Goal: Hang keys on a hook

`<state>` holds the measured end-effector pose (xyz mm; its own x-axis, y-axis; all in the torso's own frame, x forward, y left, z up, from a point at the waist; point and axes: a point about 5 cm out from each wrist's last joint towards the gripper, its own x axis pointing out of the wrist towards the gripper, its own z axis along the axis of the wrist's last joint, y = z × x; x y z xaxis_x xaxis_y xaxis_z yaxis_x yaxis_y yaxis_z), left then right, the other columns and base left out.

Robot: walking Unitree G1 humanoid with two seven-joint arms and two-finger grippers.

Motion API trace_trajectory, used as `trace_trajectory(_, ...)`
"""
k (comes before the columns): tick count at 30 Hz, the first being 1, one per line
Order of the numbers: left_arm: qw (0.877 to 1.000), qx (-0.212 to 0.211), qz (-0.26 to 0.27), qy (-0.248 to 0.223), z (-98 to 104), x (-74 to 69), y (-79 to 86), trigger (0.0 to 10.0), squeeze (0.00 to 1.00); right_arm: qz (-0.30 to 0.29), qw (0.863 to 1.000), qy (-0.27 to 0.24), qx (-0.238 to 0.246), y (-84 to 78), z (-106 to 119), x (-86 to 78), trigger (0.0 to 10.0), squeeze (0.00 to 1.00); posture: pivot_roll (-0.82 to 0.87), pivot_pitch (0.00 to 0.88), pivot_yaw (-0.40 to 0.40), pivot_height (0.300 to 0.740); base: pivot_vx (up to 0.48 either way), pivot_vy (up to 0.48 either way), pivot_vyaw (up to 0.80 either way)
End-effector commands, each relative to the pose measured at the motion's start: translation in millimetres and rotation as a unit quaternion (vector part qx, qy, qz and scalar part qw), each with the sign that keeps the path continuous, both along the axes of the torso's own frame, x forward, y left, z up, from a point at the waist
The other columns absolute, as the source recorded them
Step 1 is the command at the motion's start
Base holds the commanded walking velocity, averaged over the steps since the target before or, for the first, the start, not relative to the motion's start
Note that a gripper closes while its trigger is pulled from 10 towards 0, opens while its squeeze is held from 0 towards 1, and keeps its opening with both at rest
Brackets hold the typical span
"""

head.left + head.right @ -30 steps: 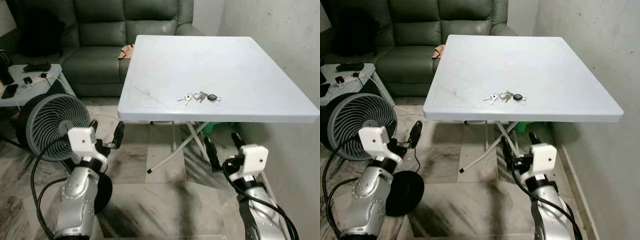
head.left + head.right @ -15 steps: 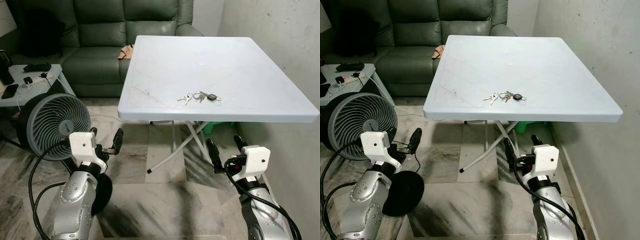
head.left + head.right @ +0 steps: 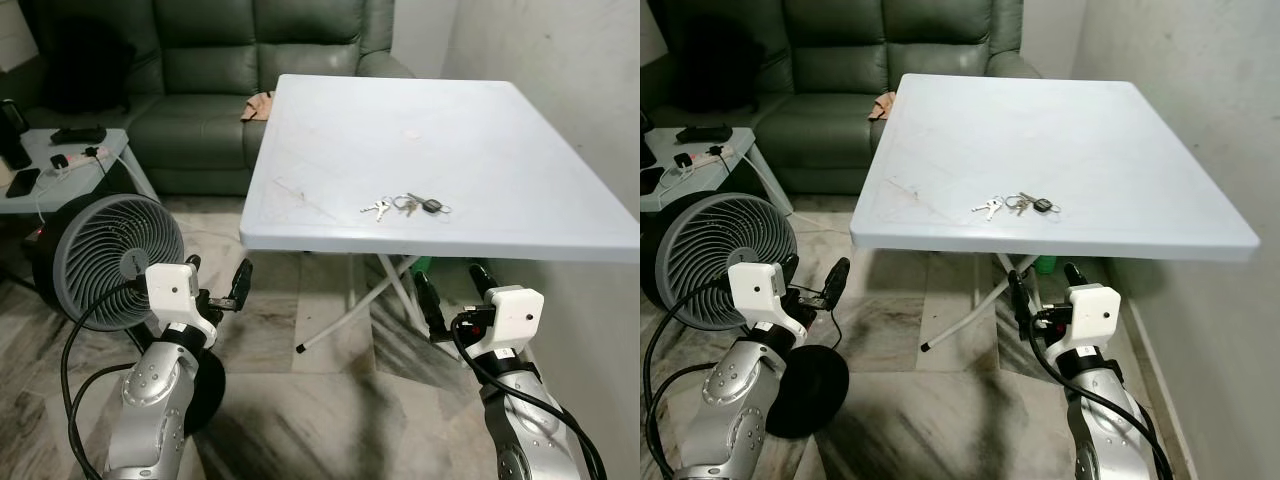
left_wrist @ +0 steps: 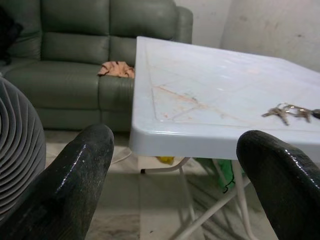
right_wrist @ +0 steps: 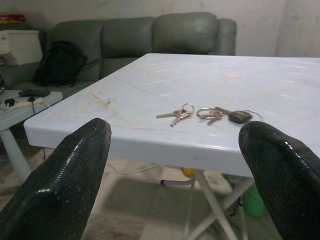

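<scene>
A bunch of keys on linked rings lies near the front edge of the white folding table. In the right wrist view the keys sit just beyond the table's rim, between the two black fingers. My left gripper is open and empty in front of the table's front left corner, higher than the table top. My right gripper is also open and empty, above table height in front of the front edge and slightly right of the keys. The left wrist view catches the keys far off to one side.
A round grey fan stands on the floor by my left arm, with its black base under it. Behind are a green sofa and a low side table with gadgets. A bare wall runs along the right.
The whole picture has shifted slightly, so the camera moved. My left gripper sits a little lower than before. The keys lie where they were.
</scene>
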<state>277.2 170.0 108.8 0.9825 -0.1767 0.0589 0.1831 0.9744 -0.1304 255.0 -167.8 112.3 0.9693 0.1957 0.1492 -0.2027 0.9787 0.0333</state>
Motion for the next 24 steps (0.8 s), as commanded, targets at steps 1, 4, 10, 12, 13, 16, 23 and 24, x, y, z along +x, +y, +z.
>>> trace_trajectory(1, 1.000, 0.006, -0.003, -0.009, 6.4, 0.6, -0.8, 10.0, 0.00, 0.003, 1.000, -0.006, 0.002, 1.5, 4.3, 0.9, 10.0, 0.00, -0.02, 0.000, 0.024, 0.732, 0.315, 0.000, 0.00)
trace_trajectory(4, 1.000, 0.006, -0.005, -0.010, 7.0, 0.9, -1.6, 10.0, 0.00, 0.004, 1.000, -0.006, 0.002, 1.9, 4.5, 1.0, 10.0, 0.00, -0.02, 0.000, 0.024, 0.732, 0.322, 0.000, 0.00)
trace_trajectory(10, 1.000, 0.006, -0.006, -0.011, 8.0, 1.0, -1.1, 10.0, 0.00, 0.004, 1.000, -0.006, 0.002, 2.4, 4.4, 0.7, 10.0, 0.00, -0.01, 0.000, 0.026, 0.732, 0.320, 0.000, 0.00)
trace_trajectory(12, 1.000, 0.007, -0.006, -0.011, 7.9, 1.0, -1.1, 10.0, 0.00, 0.005, 1.000, -0.006, 0.002, 2.5, 4.5, 0.8, 10.0, 0.00, -0.01, 0.000, 0.026, 0.732, 0.319, 0.000, 0.00)
trace_trajectory(13, 1.000, 0.007, -0.006, -0.011, 7.9, 1.0, -1.2, 10.0, 0.00, 0.005, 1.000, -0.006, 0.002, 2.5, 4.5, 0.8, 10.0, 0.00, -0.01, 0.000, 0.026, 0.732, 0.319, 0.000, 0.00)
trace_trajectory(16, 1.000, 0.006, -0.006, -0.011, 8.4, 0.5, -0.8, 10.0, 0.00, 0.006, 1.000, -0.006, 0.002, 2.9, 4.8, 0.6, 10.0, 0.00, -0.01, 0.000, 0.024, 0.732, 0.319, 0.000, 0.00)
trace_trajectory(23, 1.000, 0.004, -0.007, -0.010, 8.9, 0.4, -2.0, 10.0, 0.00, 0.008, 1.000, -0.005, 0.002, 3.3, 4.8, 1.1, 10.0, 0.00, -0.01, 0.000, 0.024, 0.732, 0.317, 0.000, 0.00)
trace_trajectory(24, 1.000, 0.004, -0.007, -0.010, 9.0, 0.3, -2.0, 10.0, 0.00, 0.009, 1.000, -0.005, 0.002, 3.5, 4.8, 0.9, 10.0, 0.00, -0.01, 0.000, 0.024, 0.732, 0.315, 0.000, 0.00)
